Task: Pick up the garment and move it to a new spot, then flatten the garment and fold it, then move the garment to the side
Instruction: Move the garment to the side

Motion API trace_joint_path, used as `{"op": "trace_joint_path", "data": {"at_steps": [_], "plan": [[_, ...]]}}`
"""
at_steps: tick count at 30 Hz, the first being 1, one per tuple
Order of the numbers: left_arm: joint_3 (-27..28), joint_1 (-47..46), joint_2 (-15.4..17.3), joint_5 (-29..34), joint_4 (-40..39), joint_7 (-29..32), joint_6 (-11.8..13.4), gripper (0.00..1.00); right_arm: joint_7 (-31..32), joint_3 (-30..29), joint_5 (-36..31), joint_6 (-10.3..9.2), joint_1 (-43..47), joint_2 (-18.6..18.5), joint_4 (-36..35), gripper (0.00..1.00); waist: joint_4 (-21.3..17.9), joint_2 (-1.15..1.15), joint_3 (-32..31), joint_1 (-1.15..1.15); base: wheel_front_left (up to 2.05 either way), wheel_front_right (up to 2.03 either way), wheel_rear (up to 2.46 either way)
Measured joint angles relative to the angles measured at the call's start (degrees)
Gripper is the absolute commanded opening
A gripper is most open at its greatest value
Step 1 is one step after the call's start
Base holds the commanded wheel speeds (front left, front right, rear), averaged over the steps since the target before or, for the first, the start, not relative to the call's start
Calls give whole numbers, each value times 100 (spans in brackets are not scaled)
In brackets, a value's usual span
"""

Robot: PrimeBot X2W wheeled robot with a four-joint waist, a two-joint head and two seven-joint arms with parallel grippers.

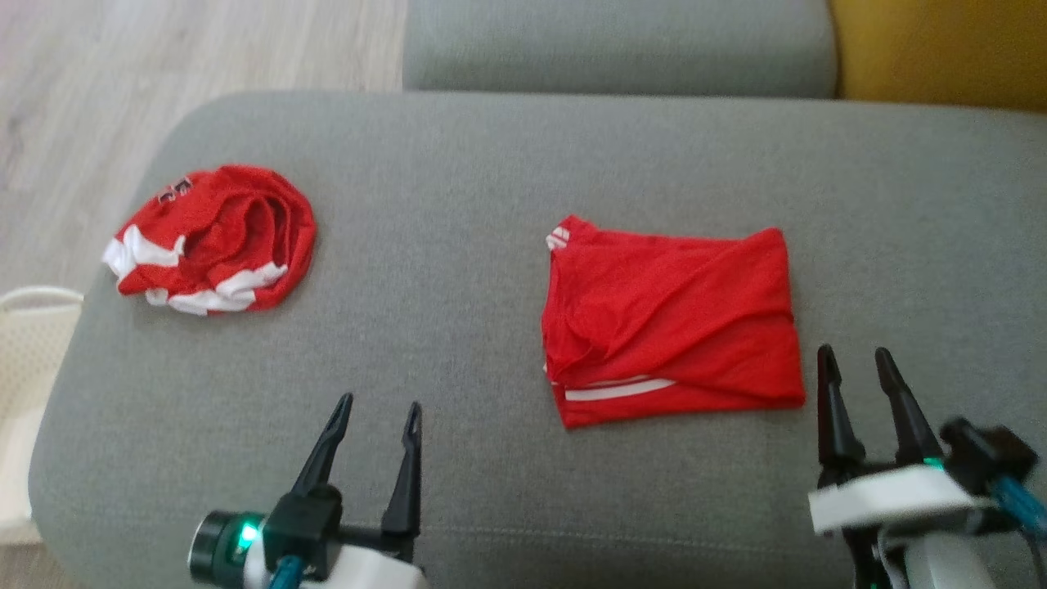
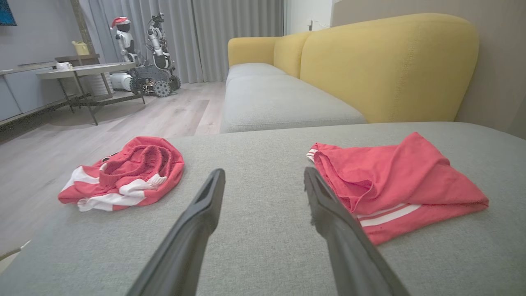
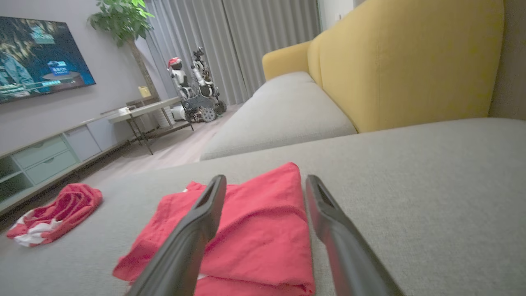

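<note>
Evidently folded, the garment (image 1: 671, 319) lies flat, ready for moving aside; left gripper (image 1: 381, 401) and right gripper (image 1: 855, 352) hover either side, jaws spread, empty.

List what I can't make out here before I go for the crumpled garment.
Crumpled garment: its print at the far edge is blurred and too small to read, head view.
Folded garment: lower layers covered by its top layer, head view; near edge cut off by the bottom edge, right wrist view.
Pale basket: cut off by the left edge, head view.
</note>
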Motion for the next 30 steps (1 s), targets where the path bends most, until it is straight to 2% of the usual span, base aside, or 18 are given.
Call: {"op": "trace_joint_path", "data": {"at_steps": [6,11,17,18,19,20,26,30], "plan": [[-302,-399,-2,-2,4,0,-1,100,318,-250,-119,0,-1389,-318,1699,100,81,0,460,0,0,0,0],[-510,-743,-3,-11,13,0,7,100,951,-311,-241,0,-2506,-564,2785,100,211,0,812,0,0,0,0],[-619,-893,-5,-67,70,0,68,100,1631,-101,-138,0,-2824,-582,3600,100,415,0,1020,0,0,0,0],[-619,-893,-5,-67,71,0,78,100,1723,-85,-79,0,-2883,-595,3639,89,428,0,1037,0,0,0,0],[-620,-893,-5,-67,71,0,91,100,1806,-70,22,0,-2941,-594,3667,40,432,0,1049,0,0,0,0],[-621,-894,-5,-67,71,0,103,100,1831,-32,112,0,-2989,-593,3667,0,430,0,1057,0,0,0,0],[-608,-895,-7,-67,69,0,133,100,1804,360,795,0,-3011,-625,3414,0,274,0,1082,0,0,0,0],[-600,-896,-5,-67,68,0,126,100,1969,734,1090,0,-3060,-960,2875,0,66,0,1112,0,0,0,0]]}}
